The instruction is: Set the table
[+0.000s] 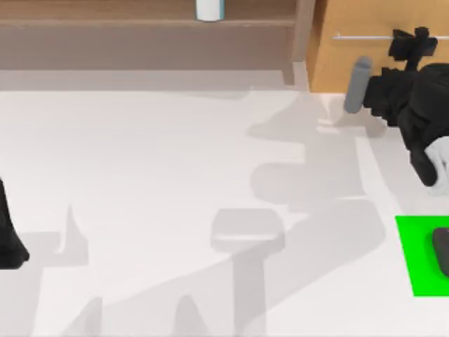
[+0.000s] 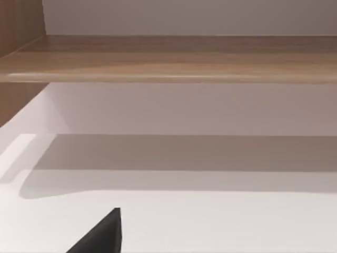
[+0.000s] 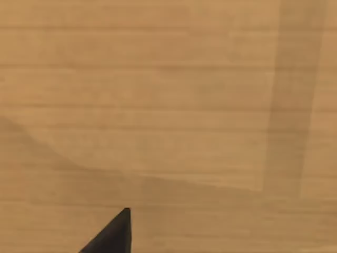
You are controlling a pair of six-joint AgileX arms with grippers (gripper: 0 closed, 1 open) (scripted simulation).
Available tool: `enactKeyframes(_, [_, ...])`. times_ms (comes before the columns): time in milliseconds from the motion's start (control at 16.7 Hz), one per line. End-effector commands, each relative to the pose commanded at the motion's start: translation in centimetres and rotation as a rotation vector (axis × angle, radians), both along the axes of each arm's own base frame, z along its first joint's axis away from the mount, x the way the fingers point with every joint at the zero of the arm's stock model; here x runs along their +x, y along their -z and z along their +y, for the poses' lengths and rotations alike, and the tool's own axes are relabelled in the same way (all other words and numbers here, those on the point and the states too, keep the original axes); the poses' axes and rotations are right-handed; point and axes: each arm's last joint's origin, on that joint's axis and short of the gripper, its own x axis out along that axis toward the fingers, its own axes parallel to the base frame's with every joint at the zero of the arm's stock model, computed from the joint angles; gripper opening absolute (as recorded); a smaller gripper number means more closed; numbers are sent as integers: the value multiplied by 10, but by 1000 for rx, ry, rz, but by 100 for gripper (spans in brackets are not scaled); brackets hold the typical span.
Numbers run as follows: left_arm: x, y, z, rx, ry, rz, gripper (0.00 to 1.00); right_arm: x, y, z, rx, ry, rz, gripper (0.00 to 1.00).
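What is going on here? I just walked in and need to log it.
The right arm's pincer is raised at the light-wood drawer cabinet by its metal bar handle, at the table's far right. The left arm sits parked at the left edge. The large white table has a bright green rectangular patch at its right.

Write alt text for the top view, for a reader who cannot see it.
The right arm's gripper reaches toward the light-wood cabinet at the far right of the white table, near its metal bar handle. A green patch lies at the right edge, a brown shelf along the back, the left arm at the left edge.
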Motion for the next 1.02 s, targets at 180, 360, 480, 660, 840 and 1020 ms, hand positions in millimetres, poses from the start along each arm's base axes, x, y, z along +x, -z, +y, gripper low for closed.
enactKeyframes(180, [0,0,0,0,0,0,100,-3,-9,-2,7,11,-30,100])
enactKeyframes(360, [0,0,0,0,0,0,100,-13,-12,-2,10,9,-40,100])
enactKeyframes(480, [0,0,0,0,0,0,100,-21,-11,-1,10,5,-37,100])
enactKeyframes(660, [0,0,0,0,0,0,100,-33,-7,0,6,0,-23,100])
enactKeyframes(840, [0,0,0,0,0,0,100,-40,1,1,-1,-1,3,100])
enactKeyframes(1020, [0,0,0,0,0,0,100,-40,1,1,-1,-1,4,100])
